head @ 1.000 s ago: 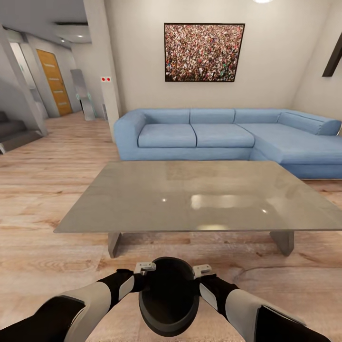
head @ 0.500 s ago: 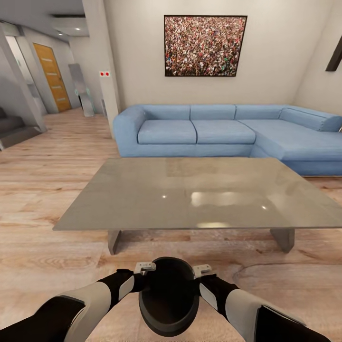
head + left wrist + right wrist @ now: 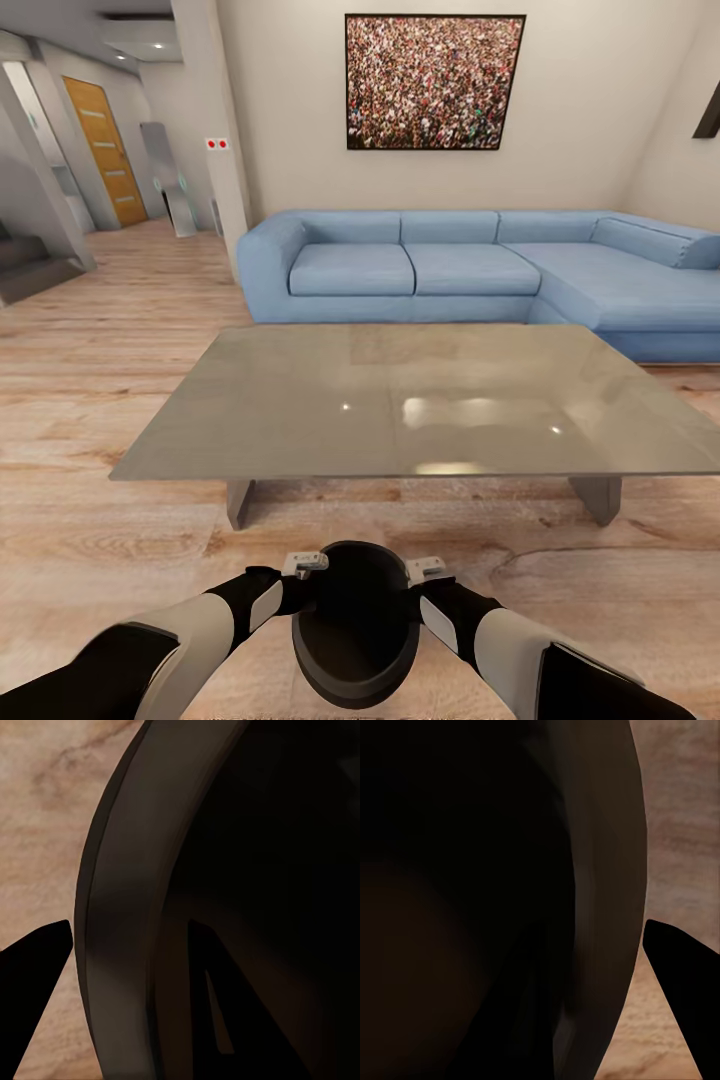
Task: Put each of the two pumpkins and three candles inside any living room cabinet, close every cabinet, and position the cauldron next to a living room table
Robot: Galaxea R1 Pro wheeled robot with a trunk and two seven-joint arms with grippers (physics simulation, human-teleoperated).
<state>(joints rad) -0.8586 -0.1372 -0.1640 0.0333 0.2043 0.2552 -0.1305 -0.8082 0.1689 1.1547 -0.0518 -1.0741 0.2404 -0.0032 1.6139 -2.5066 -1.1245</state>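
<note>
I hold the black cauldron (image 3: 355,625) low in front of me, above the wooden floor, with its round mouth facing up. My left gripper (image 3: 305,578) is shut on the rim on one side and my right gripper (image 3: 425,583) is shut on the opposite side. In the left wrist view the cauldron's rim (image 3: 120,907) runs between the two dark fingers (image 3: 30,990). The right wrist view has the rim (image 3: 600,870) beside one finger (image 3: 682,997). The grey glossy table (image 3: 400,400) stands just ahead of the cauldron, with bare floor between them.
A blue corner sofa (image 3: 470,270) stands behind the table under a framed picture (image 3: 435,82). A white pillar (image 3: 215,140) and a hallway with an orange door (image 3: 103,150) lie at the left, with stairs (image 3: 25,265) at the far left. Open wooden floor (image 3: 90,400) flanks the table.
The whole view has shifted: the table and sofa sit slightly nearer and the picture higher. Both arms and the cauldron keep their place in the view.
</note>
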